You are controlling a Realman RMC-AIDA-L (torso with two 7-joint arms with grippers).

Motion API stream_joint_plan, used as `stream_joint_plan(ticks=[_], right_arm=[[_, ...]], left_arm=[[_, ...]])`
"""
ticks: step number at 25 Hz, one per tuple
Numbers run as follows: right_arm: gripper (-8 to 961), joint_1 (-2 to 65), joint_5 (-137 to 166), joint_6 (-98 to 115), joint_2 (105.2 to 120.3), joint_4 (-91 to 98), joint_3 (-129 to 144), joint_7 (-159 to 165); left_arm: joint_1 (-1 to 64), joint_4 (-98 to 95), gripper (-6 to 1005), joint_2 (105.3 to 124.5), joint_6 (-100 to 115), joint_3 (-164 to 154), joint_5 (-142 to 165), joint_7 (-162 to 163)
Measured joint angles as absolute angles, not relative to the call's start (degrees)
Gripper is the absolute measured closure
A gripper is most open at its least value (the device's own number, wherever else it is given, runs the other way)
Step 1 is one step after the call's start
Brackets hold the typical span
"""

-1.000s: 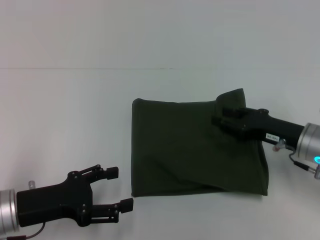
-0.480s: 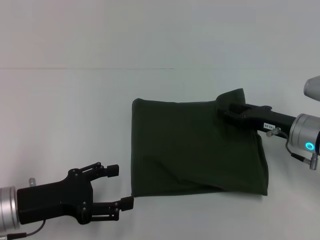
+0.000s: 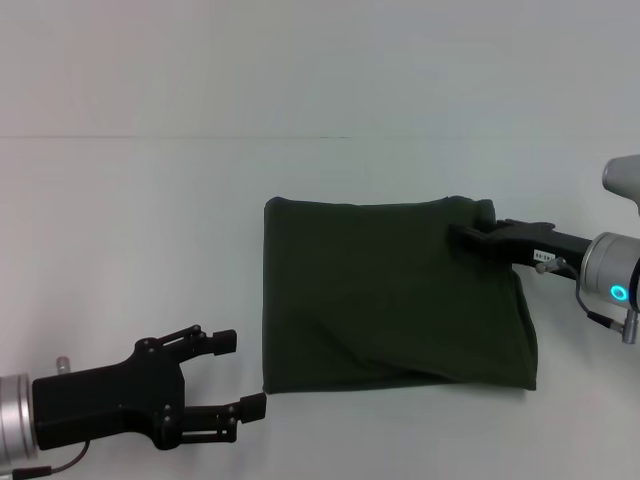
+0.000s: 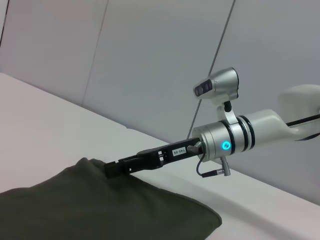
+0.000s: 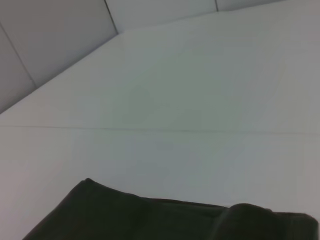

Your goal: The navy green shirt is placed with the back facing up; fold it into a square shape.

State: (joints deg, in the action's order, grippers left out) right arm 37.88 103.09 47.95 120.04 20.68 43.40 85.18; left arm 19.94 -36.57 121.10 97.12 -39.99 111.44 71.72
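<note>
In the head view, the navy green shirt lies folded into a near-square on the white surface, edges roughly parallel to the surface's far edge; the right gripper is at its far right corner, closed on the cloth, while the left gripper, fingers spread and empty, hovers just beside the near left corner. In the left wrist view, the right gripper meets a raised fold of the shirt. The right wrist view shows only the shirt's far edge.

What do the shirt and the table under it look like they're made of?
The navy green shirt looks like soft matte knit fabric, cotton or similar: it lies limp, with gentle creases and rounded folded edges. The table looks like a smooth, hard, matte white surface, perhaps laminate; its material can't be confirmed.
</note>
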Motion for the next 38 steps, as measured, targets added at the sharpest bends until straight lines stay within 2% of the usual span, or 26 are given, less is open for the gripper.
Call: stream_joint_plan(ticks=[16,29,33,38], right_arm=[[443,35.64,102.75,50.42,119.73,22.64,38.44,85.81],[440,20.75,99.89,82.83,119.49,30.26,34.85,63.71],[382,16.2,100.18,93.43,119.79,29.5,35.07,53.11],[269,14.36,102.48,96.54,119.84,26.92,35.58,48.4]], left_arm=[[20.02,-36.65,49,121.1,97.64,-39.45,111.44,71.71],[19.61,-36.65,49,120.86,99.41,-38.32,111.52,71.5],[19.33,-36.63,49,120.75,99.41,-38.31,111.78,71.31],[18.87,-36.42,49,120.79,99.01,-38.32,111.88,71.22]])
